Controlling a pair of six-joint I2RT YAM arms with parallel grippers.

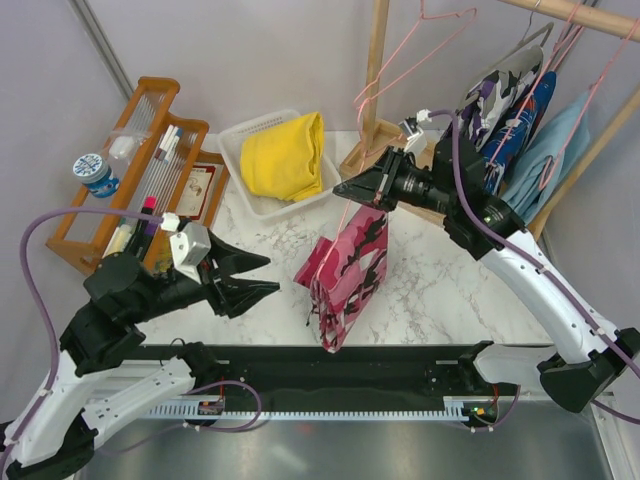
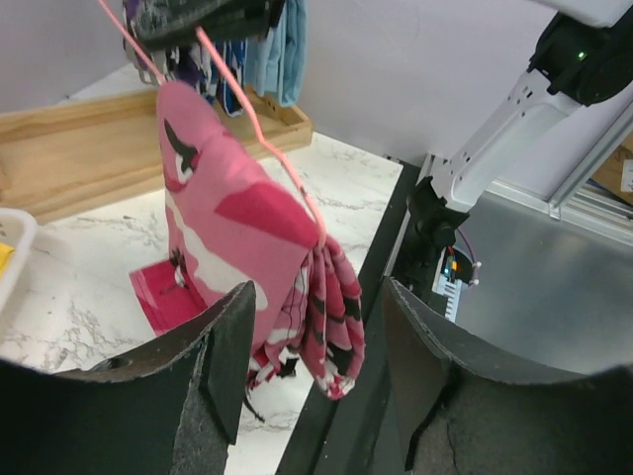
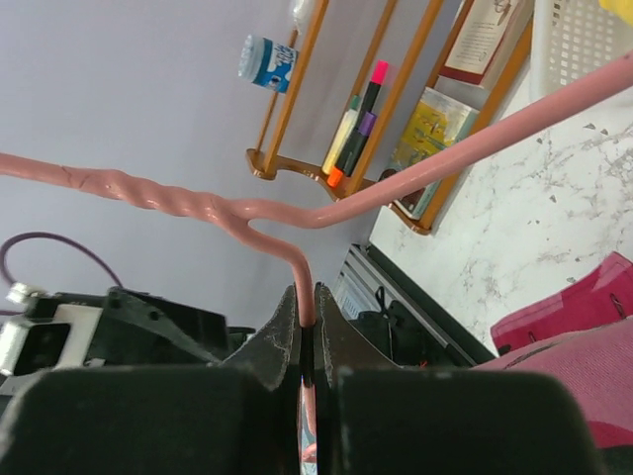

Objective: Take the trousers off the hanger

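The top view is showing the whole layout: the right gripper (image 1: 350, 190) is holding a pink wire hanger (image 1: 338, 240) above the table (image 1: 440, 290). The pink camouflage trousers (image 1: 345, 275) are draping over the hanger, between the two arms. That view alone is showing the yellow trousers (image 1: 285, 155) lying folded in a white basket (image 1: 240, 135) at the back, well apart from the hanger.

The right wrist view is giving what the top one cannot: the fingers (image 3: 282, 341) are pressing together on the hanger's wire (image 3: 415, 178) just below its twisted neck.

The left wrist view is looking between the left gripper's (image 2: 316, 327) spread jaws at the pink trousers (image 2: 247, 247), which are hanging beyond the tips. From above, the left gripper (image 1: 270, 275) is standing near the cloth with nothing in it.

The pink trousers are hanging with their long axis downward from the wire (image 2: 267, 139). Their fold is sitting over the top and their loose ends are pointing at the table. A flat pink end appears to be resting on the marble.
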